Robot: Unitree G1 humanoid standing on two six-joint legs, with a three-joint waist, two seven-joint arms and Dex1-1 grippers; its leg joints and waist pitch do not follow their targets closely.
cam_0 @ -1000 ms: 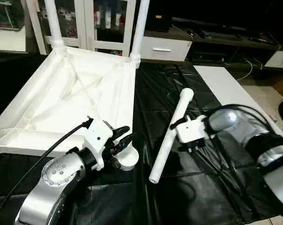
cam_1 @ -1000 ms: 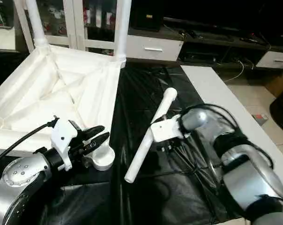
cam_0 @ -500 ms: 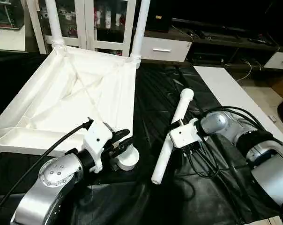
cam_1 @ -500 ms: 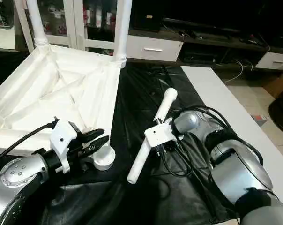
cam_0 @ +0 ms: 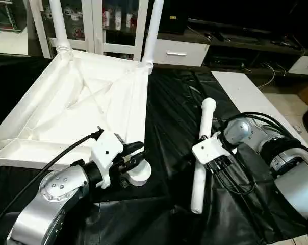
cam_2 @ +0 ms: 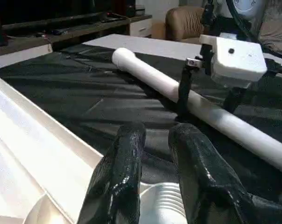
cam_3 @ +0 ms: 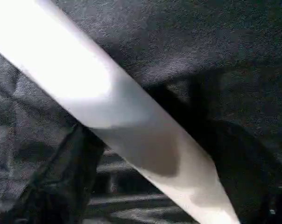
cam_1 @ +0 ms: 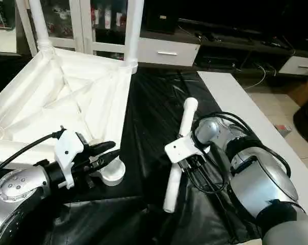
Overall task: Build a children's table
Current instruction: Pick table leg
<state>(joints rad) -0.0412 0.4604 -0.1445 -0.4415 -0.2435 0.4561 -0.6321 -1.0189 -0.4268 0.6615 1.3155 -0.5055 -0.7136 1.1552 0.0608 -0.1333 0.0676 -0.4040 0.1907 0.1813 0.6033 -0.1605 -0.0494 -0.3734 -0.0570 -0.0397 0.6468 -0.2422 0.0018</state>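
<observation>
Item: children's table, white plastic, part-assembled. Top point(cam_0: 77, 107) is laid upside down on the black-covered bench point(cam_0: 169, 102), far left, ribbed underside exposed; two legs point(cam_0: 153, 30) are stood upright in the far corner sockets; the near right corner socket point(cam_0: 137, 173) is unfilled, at the left claw.

Loose leg point(cam_0: 201, 153): laid near centre-right on the cover, rounded end far, running near-to-far.

Handling, as judged: hollow plastic, light and stiff; smooth, tapered and round, so likely to roll or slip in a loose grip; best taken at mid-length across its width, as is done here.

Left claw point(cam_0: 135, 154): fingers narrowly parted, set at the rim of the near corner socket; whether it is pinched cannot be told.

Right claw point(cam_0: 209, 162): fingers point(cam_2: 183, 91) are set either side of the loose leg at mid-length, widely parted; firm closure cannot be confirmed.

Change from the earlier frame: the leg is swung from a diagonal to nearly straight near-to-far; the right claw is shifted with it; top and left claw are unchanged.
</observation>
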